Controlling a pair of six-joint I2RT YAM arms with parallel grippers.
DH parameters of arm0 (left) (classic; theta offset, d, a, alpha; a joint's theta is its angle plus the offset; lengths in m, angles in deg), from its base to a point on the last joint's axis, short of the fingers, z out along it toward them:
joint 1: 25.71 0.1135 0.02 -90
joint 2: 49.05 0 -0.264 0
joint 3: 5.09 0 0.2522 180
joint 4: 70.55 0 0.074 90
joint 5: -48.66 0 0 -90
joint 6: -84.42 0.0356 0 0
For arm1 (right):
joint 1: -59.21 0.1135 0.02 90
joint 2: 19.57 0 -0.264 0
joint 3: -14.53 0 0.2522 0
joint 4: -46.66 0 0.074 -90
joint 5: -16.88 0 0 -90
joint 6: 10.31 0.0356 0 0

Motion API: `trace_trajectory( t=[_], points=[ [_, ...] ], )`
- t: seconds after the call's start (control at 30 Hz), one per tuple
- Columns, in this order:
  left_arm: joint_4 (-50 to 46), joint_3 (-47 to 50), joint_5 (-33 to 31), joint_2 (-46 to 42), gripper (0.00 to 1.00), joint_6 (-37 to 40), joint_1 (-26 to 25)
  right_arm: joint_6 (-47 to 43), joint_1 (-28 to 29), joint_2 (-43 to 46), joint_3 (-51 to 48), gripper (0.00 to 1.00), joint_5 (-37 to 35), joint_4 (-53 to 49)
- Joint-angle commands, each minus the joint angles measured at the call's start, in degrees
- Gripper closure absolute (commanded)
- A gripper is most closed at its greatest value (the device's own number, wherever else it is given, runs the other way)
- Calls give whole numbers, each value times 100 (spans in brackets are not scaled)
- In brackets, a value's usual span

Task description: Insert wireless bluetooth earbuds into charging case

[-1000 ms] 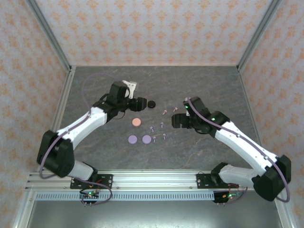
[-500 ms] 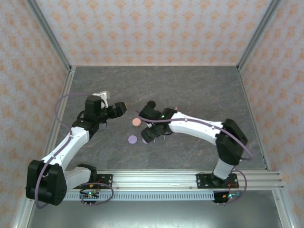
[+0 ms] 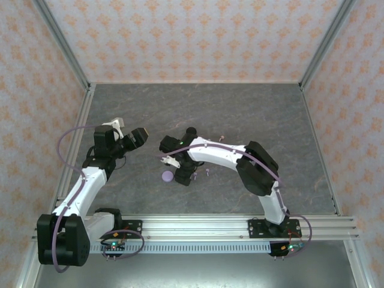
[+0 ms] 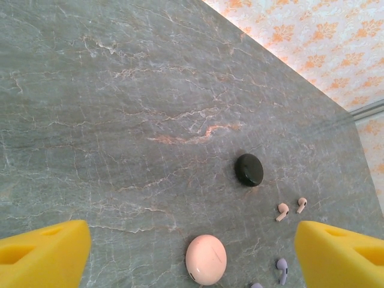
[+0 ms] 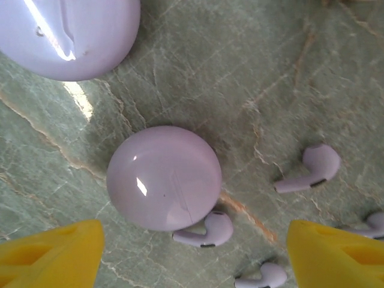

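Pale lavender earbuds (image 5: 207, 231), lavender disc (image 5: 163, 177), pink disc (image 4: 206, 259) and black disc (image 4: 248, 169) sit on grey-veined tabletop (image 4: 120, 90).

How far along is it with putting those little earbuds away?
Nothing looks done yet: the lavender earbuds and pink earbuds lie loose on the table, and the lavender case, pink case and black case look closed. The right gripper hovers open over the lavender case; every bud remains to go in.

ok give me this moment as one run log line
left gripper: open, empty | right gripper: open, empty, over lavender case | lavender earbud: on table at that case's edge
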Motion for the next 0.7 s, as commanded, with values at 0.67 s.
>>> trace_trajectory(
  t=[0.67],
  points=[
    [69,49,49,-113,11,-91,68,-286,19,-662,342,37,54,47]
  ],
)
